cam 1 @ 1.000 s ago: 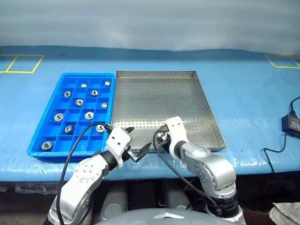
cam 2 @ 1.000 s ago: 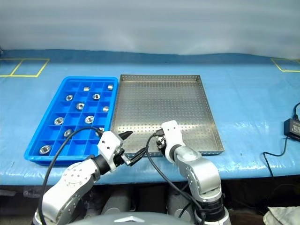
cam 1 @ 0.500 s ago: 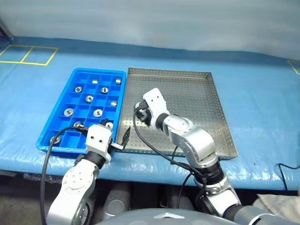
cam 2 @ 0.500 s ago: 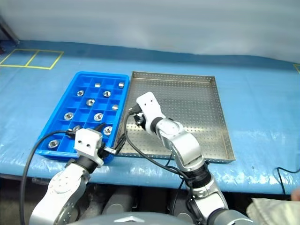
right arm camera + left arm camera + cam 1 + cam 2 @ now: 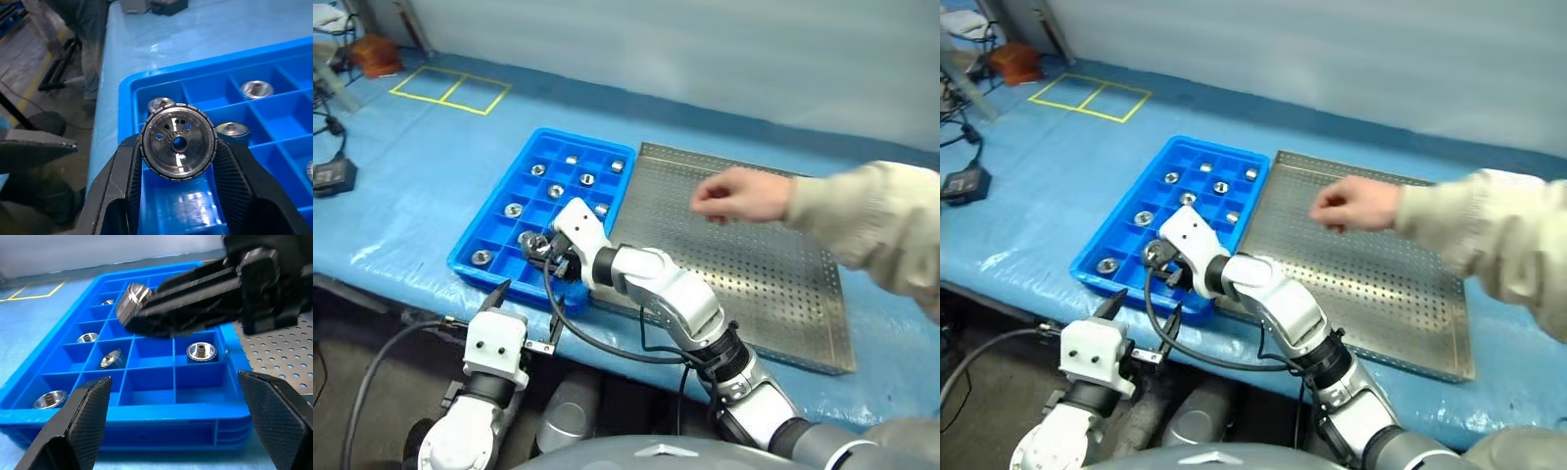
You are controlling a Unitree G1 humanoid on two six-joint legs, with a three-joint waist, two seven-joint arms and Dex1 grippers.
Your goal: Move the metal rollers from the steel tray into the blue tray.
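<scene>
My right gripper (image 5: 538, 245) is shut on a shiny ring-shaped metal roller (image 5: 177, 141) and holds it above the near cells of the blue tray (image 5: 487, 213). Several more rollers (image 5: 515, 209) lie in separate compartments of that tray. To the tray's right lies the steel tray (image 5: 754, 284), and its perforated floor is bare where it shows. My left gripper (image 5: 527, 304) hangs open and empty just in front of the table's edge, facing the blue tray. The left wrist view shows its two fingertips (image 5: 93, 396) wide apart, with the held roller (image 5: 133, 301) beyond them.
A person's hand (image 5: 734, 194) in a beige sleeve (image 5: 862, 230) reaches in from the right over the steel tray. Yellow tape squares (image 5: 450, 90) mark the blue table cover at the far left. A black adapter (image 5: 331, 176) with cables lies near the left edge.
The view has swung left. My right gripper carried the roller from the middle of the steel tray's near edge over to the blue tray. My left gripper drew back off the table. A person's hand came in.
</scene>
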